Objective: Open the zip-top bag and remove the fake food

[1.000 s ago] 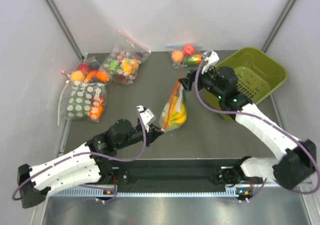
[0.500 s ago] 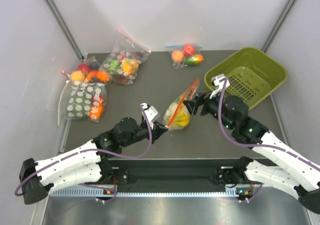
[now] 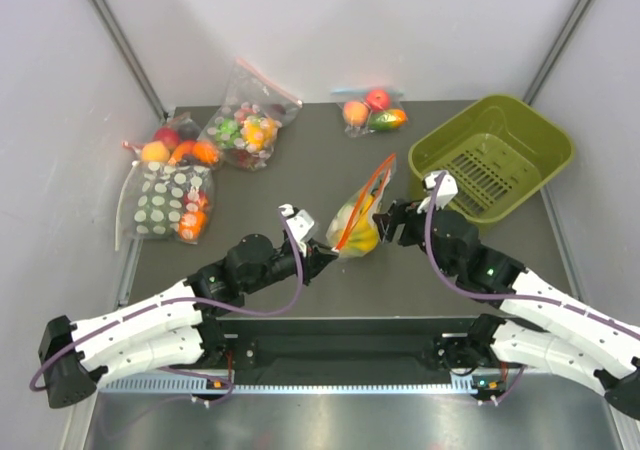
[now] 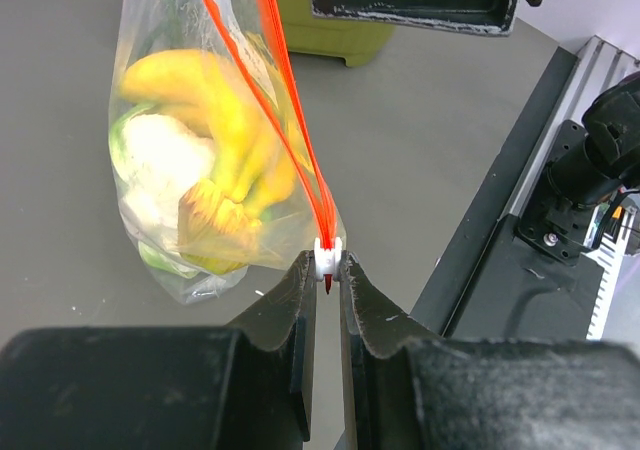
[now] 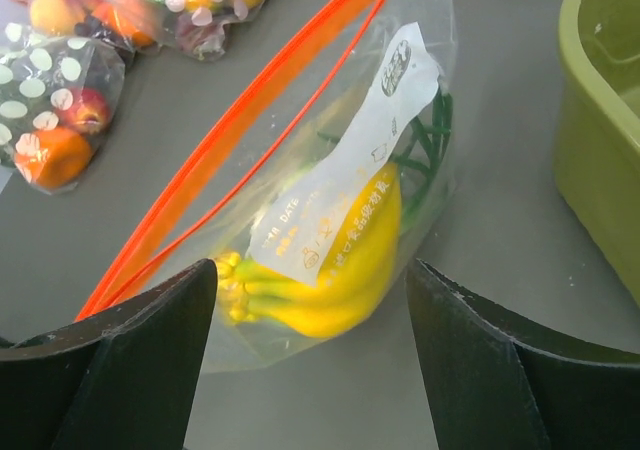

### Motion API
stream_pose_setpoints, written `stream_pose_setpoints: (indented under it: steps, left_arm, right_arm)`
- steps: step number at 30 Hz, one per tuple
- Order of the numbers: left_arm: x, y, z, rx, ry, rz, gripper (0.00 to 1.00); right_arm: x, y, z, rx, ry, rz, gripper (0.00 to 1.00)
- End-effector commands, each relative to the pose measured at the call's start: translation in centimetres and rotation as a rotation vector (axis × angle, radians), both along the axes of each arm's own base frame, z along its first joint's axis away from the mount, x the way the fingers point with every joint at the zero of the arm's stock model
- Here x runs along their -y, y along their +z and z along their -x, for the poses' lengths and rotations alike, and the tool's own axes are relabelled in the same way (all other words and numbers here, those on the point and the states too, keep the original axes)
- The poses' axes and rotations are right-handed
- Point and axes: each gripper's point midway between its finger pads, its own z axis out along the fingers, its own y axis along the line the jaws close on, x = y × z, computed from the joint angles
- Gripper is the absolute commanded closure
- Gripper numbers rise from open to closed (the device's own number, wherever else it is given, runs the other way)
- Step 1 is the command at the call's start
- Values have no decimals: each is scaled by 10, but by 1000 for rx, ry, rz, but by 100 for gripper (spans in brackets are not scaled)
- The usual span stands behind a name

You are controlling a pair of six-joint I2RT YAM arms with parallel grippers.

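left pincer [image 4: 327,262] clamped on zip-top bag [image 4: 200,225] | right pincer [image 5: 310,275] apart | fake food [image 4: 225,100] inside

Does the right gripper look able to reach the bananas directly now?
Probably not: the open right gripper faces the side of the zip-top bag, so plastic lies between it and the bananas.

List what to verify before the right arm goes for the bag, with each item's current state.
1. Left gripper shut on the zip corner of the zip-top bag: ok.
2. Right gripper open and facing the bag: ok.
3. Right gripper holding the bag: not ok.
4. Zip strip tracks parted: ok, they split away from the pinched corner.
5. Bananas and cauliflower out of the bag: not ok, both are inside.
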Motion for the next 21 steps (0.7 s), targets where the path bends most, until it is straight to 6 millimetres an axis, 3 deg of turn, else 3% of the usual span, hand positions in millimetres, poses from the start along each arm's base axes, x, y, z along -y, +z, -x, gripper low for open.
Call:
stream_pose_setpoints:
  steps: [1, 8, 20, 21]
  left_arm:
    - [8, 18, -3, 32, 0, 68, 100]
    - [9, 13, -3, 27, -1, 69, 100]
    - [7, 3, -2, 21, -2, 51, 100]
    - [9, 3, 3, 17, -32, 53, 100]
  right_arm:
    - [-4, 26, -5, 59, -30, -99, 25]
    - [2, 36, -1, 77, -36, -144, 25]
    - [-4, 22, -22, 58, -87, -98, 27]
    - [-5, 29, -25, 74, -89, -123, 27]
